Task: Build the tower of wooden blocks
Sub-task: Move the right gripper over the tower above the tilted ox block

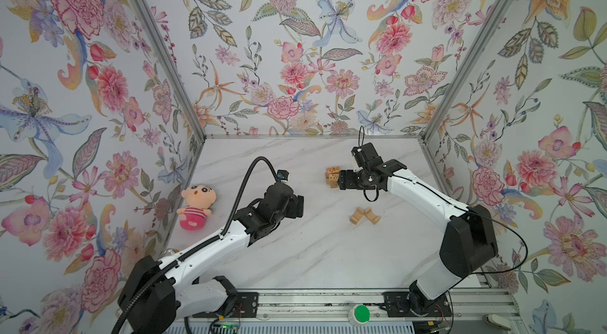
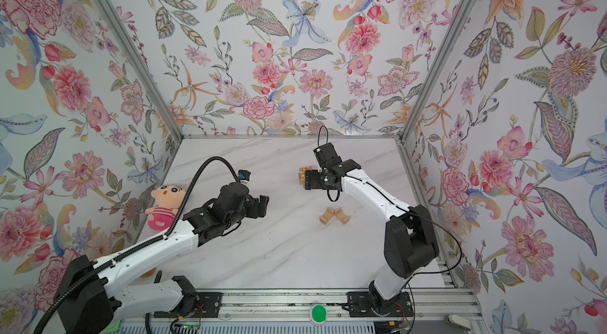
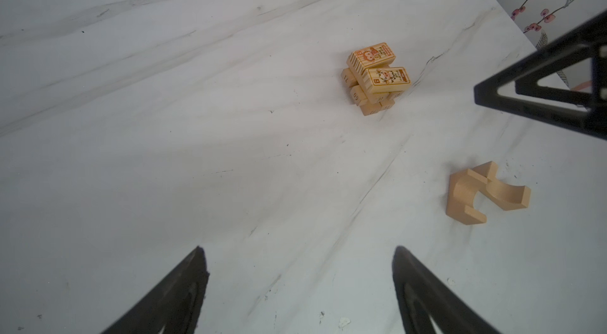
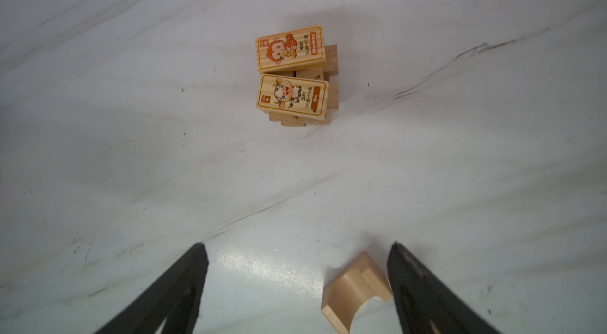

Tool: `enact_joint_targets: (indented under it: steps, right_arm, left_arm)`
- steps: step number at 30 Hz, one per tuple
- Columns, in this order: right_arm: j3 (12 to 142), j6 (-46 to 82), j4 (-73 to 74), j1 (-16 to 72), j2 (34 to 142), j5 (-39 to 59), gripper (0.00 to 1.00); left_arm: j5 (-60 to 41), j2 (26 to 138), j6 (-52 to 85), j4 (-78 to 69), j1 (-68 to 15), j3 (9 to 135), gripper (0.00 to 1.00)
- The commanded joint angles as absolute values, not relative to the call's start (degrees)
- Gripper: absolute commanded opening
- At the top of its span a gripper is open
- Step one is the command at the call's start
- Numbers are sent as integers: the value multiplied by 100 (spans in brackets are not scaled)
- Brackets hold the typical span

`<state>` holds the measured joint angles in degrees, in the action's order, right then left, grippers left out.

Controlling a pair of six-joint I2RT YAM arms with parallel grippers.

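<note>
The marble table (image 1: 295, 256) bore everything. The right claw (image 1: 338, 181) hung above it with its jaws spread wide and nothing between them; the left claw (image 1: 298, 206) was likewise wide open and empty, well apart from the right one. The doll (image 1: 195, 206) lay behind the left claw, on its outer side near the wall. The tower (image 4: 295, 86) stood on the table just ahead of the right claw's tips, apart from both fingers (image 4: 184, 283), and far ahead of the left claw (image 3: 297, 250). Two arches (image 1: 364, 215) lay touching each other below and behind the right claw, toward the robot. Two printed blocks (image 4: 290, 48) lay flat side by side on the tower's top.
</note>
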<state>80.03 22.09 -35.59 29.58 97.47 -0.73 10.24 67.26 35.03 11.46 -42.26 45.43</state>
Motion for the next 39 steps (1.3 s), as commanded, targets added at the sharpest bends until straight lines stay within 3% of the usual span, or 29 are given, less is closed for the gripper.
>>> enact_joint_targets:
  steps: [1, 6, 15, 39]
  right_arm:
    - [8705, 2200, -4006, 3074, 10299, -354, 92]
    - [9670, 2189, -4471, 3163, 11132, -541, 92]
    - [10464, 2241, -4934, 3165, 11970, -659, 85]
    - [11129, 2331, -5122, 2972, 12717, -507, 77]
  left_arm:
    - [1388, 6419, 3168, 861, -4151, 4380, 90]
    - [1529, 6255, 2994, 787, -4072, 4269, 92]
    - [1256, 6297, 2842, 601, -3669, 4105, 92]
    - [864, 6359, 2779, 570, -3134, 4052, 92]
